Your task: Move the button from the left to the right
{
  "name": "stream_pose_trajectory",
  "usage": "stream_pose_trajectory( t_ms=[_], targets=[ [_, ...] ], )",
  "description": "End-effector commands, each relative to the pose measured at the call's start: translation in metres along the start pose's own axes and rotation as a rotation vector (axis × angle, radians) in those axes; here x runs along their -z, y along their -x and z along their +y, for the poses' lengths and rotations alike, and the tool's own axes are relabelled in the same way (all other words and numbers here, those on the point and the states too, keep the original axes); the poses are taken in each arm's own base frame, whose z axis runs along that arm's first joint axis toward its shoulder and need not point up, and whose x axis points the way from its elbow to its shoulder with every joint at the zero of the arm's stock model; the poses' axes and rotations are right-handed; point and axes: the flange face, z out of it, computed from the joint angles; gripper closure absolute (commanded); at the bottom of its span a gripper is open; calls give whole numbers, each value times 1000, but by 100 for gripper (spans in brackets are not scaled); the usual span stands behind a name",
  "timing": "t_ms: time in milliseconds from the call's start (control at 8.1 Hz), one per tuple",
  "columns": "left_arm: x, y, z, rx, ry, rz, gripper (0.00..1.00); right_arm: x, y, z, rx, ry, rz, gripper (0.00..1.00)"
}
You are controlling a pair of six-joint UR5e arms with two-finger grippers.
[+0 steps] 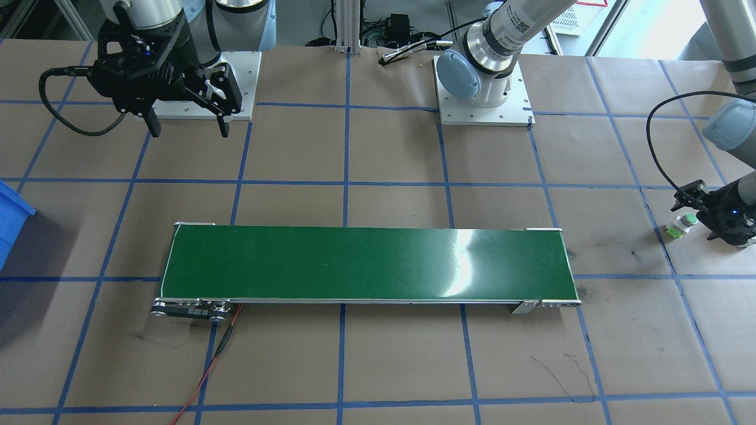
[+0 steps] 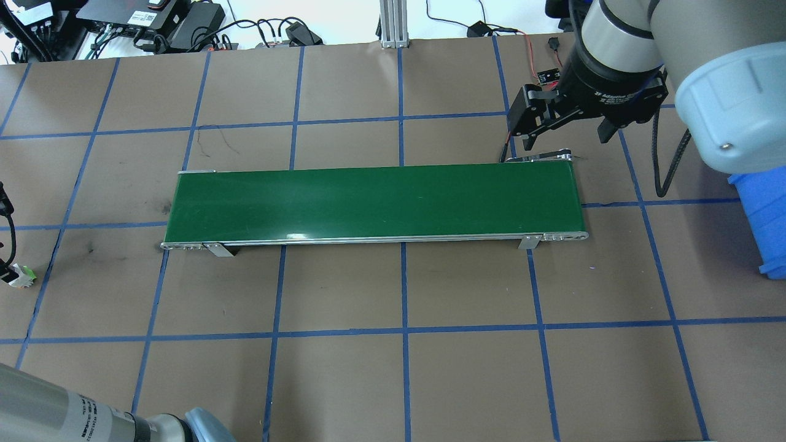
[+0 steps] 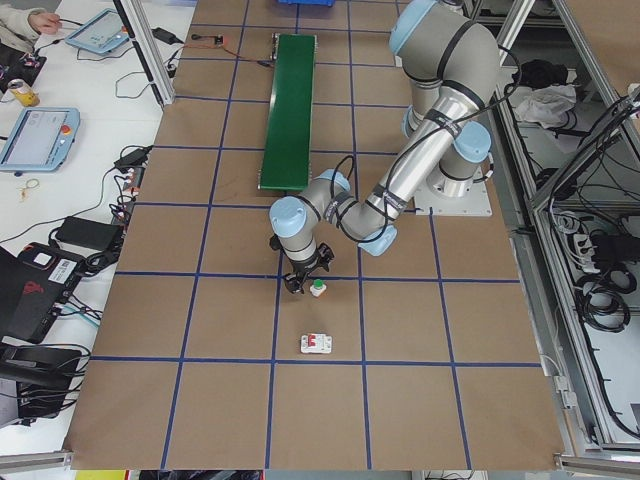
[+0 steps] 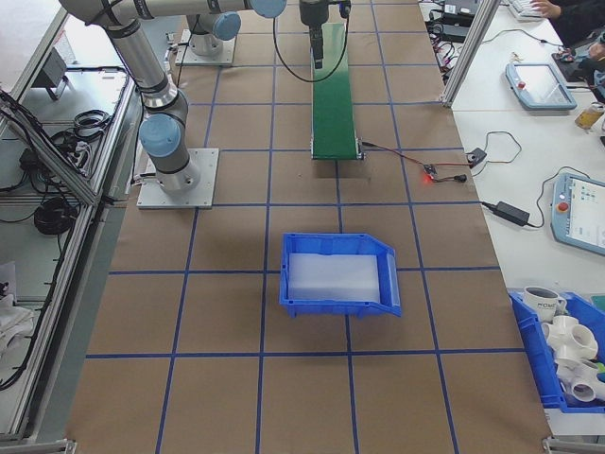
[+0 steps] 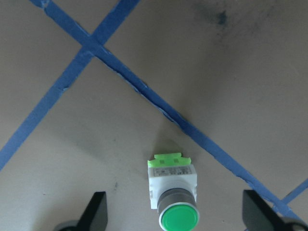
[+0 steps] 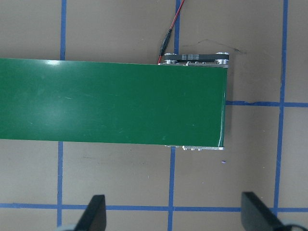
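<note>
The button, with a dark-green cap, white collar and light-green base, rests on the brown paper at the table's left end. It also shows as a small button at the front view's right edge and as a speck of a button in the overhead view. My left gripper is open, its fingers on either side of the button and apart from it. My right gripper hangs open and empty above the right end of the green conveyor belt.
A red-and-white boxy part lies a short way beyond the button. A blue bin stands past the belt's right end. A red wire runs from the belt's motor end.
</note>
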Motion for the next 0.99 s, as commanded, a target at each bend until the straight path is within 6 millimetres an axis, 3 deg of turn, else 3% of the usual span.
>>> stream_pose_trajectory(
  t_ms=[0,247,617,741,864],
  targets=[
    [-12,4,-2,0,1,5,0,0,0,0,0,1,1,0],
    [-28,8,-5,-7,2,17,0,0,0,0,0,1,-1,0],
    [-31,8,-5,-8,-3,21,0,0,0,0,0,1,-1,0],
    [-31,7,-5,-8,-5,23,26,0,0,0,0,1,-1,0],
    [-31,8,-5,-7,-4,21,64,0,0,0,0,1,-1,0]
  ],
)
